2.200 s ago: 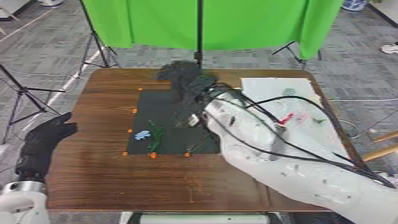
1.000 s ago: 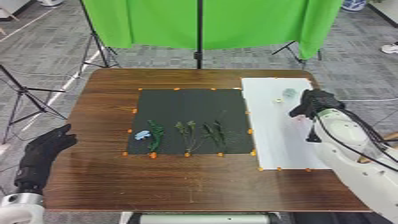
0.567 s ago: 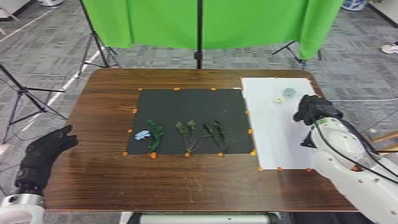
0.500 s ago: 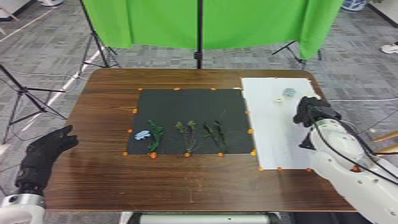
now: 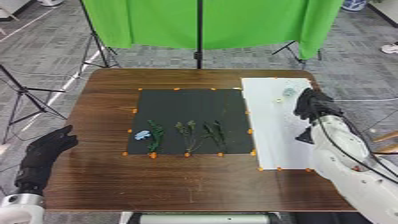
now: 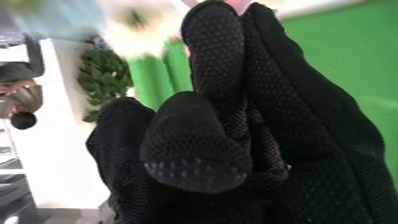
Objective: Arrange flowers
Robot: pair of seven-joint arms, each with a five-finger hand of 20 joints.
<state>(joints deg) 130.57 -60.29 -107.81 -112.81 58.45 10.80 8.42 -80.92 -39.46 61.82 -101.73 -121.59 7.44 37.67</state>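
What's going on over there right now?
Flower arranging: the right hand is over the right side of the white sheet, with something pink just past it; I can't tell if it's gripped. A pale bluish flower lies on that sheet. A blue flower and green stems lie on the black mat. The left hand is empty.

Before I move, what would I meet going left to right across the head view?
Left hand, light blue flower, green sprig, thin leafy sprigs, darker green stems, small pale yellow flower, pale blue-green flower, right hand.
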